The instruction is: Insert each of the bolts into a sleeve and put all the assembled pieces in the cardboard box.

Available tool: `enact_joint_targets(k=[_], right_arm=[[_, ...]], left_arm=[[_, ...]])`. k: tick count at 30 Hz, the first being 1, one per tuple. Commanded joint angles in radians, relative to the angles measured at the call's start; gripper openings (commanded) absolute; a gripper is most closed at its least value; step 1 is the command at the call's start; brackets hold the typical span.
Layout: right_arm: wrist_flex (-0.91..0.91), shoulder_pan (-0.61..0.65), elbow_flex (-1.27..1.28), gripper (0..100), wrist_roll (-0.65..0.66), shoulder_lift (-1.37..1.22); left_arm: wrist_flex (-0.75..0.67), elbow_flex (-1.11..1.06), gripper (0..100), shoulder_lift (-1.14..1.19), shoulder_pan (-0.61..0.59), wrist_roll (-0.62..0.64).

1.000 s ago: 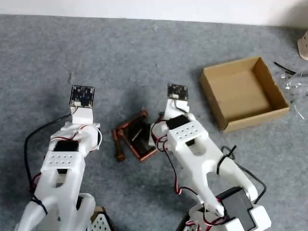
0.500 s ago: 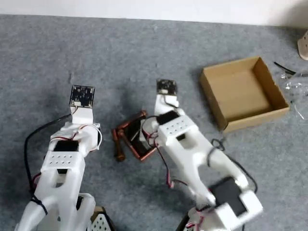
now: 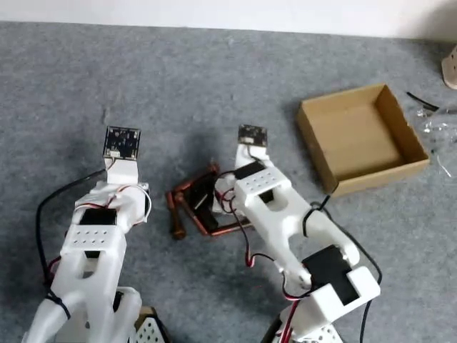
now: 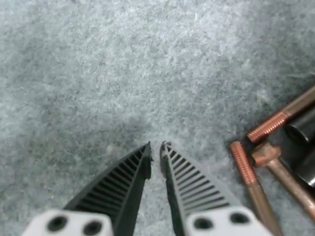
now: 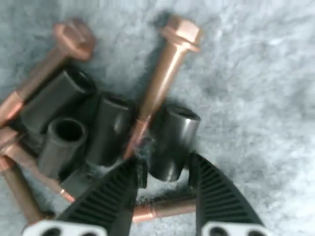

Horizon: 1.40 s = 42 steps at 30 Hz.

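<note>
Black sleeve (image 5: 174,142) is straddled by open right jaws; adjacent bolt (image 5: 162,83) could be pinched too. Left jaws closed, empty.

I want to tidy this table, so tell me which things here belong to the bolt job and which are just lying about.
For the job:
copper bolts
black sleeves
cardboard box

Just lying about:
clear plastic bits
black wire
wooden piece at the table's edge
</note>
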State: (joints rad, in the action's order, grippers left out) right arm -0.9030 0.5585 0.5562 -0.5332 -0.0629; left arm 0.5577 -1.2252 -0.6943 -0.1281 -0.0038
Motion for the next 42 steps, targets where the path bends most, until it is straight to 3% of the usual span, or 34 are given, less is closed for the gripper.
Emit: enact_joint_targets(k=[1,4,7,25,30,34,42], right_arm=[[-0.013,-0.07,-0.019,14.1,-0.005,-0.002],[-0.01,-0.11,-0.019,10.8,-0.008,-0.004],[-0.013,-0.139,-0.019,0.0,-0.005,-0.004],[-0.013,-0.162,-0.021,0.5,0.068,0.025],[0.008,-0.162,0.068,0.5,0.068,0.186],[0.131,-0.162,0.243,0.5,0.078,0.386],[0.384,-0.162,0.575,0.5,0.29,0.765]], left_arm=[[-0.023,0.019,6,0.001,-0.007,0.006],[-0.023,0.019,6,0.001,-0.007,0.006],[-0.023,0.019,6,0.001,-0.007,0.006],[-0.023,0.019,6,0.001,-0.007,0.006],[-0.023,0.019,6,0.001,-0.007,0.006],[-0.023,0.019,6,0.001,-0.007,0.006],[-0.023,0.019,6,0.002,-0.007,0.006]])
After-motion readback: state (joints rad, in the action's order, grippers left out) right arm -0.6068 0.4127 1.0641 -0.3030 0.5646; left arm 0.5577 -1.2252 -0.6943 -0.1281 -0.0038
